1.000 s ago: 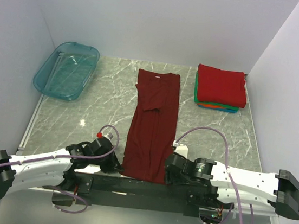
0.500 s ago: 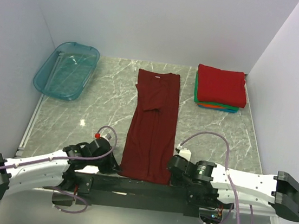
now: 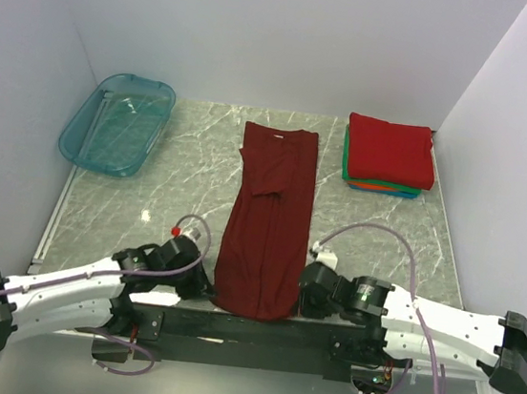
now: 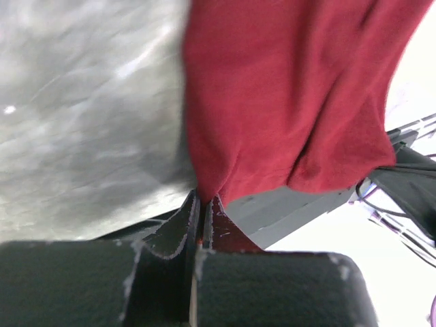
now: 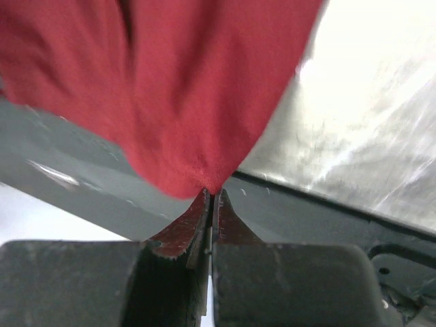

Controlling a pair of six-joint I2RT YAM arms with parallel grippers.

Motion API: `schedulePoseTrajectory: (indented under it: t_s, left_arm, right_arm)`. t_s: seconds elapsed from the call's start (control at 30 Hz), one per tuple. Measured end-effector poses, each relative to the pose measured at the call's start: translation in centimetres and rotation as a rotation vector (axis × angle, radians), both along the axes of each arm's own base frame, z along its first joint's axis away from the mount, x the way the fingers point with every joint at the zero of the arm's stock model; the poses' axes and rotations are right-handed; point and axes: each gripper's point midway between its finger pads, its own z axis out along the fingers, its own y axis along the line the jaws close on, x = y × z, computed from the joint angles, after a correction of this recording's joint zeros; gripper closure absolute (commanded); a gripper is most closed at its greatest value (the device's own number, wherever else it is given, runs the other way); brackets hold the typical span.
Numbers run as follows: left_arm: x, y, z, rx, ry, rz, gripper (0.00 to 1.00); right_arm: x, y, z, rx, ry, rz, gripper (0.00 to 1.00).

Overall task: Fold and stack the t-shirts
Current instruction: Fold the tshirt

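A dark maroon t-shirt (image 3: 270,219) lies folded into a long strip down the middle of the table, collar at the far end. My left gripper (image 3: 209,292) is shut on its near left corner (image 4: 204,191). My right gripper (image 3: 301,298) is shut on its near right corner (image 5: 208,180). Both wrist views show the jaws pinched together on the hem, which is raised slightly off the table and bunched inward. Folded t-shirts form a stack (image 3: 389,155) at the far right, a bright red one on top with green, orange and blue edges beneath.
A translucent teal plastic tub (image 3: 117,123) sits at the far left. White walls enclose the marble table (image 3: 166,204) on three sides. The black base bar (image 3: 247,330) of the arms runs along the near edge, just under the shirt's hem.
The right gripper moved in and shut on the shirt's near right corner. Both grippers have since lifted the hem a little.
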Motion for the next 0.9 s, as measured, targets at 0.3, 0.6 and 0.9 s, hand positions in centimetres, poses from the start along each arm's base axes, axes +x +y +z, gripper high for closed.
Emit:
schedulePoseTrajectory:
  t_s: [0.3,0.6,0.9]
  left_arm:
    - [7.2,-3.0,5.8,0.049,-0.15,0.002,1.0]
    - [16.5,-3.0,9.1,0.087,-0.287,0.056,1.0]
    - [23.2,-3.5,11.0,0.114,-0.378,0.063,1.0]
  right_arm:
    - [7.6,0.0,6.2,0.038,-0.193,-0.108,1.0]
    - [15.4,-0.9,9.7,-0.013,-0.335,-0.212,1.0]
    - [21.6,-1.7,10.6,-0.074,-0.383,-0.273,1.0]
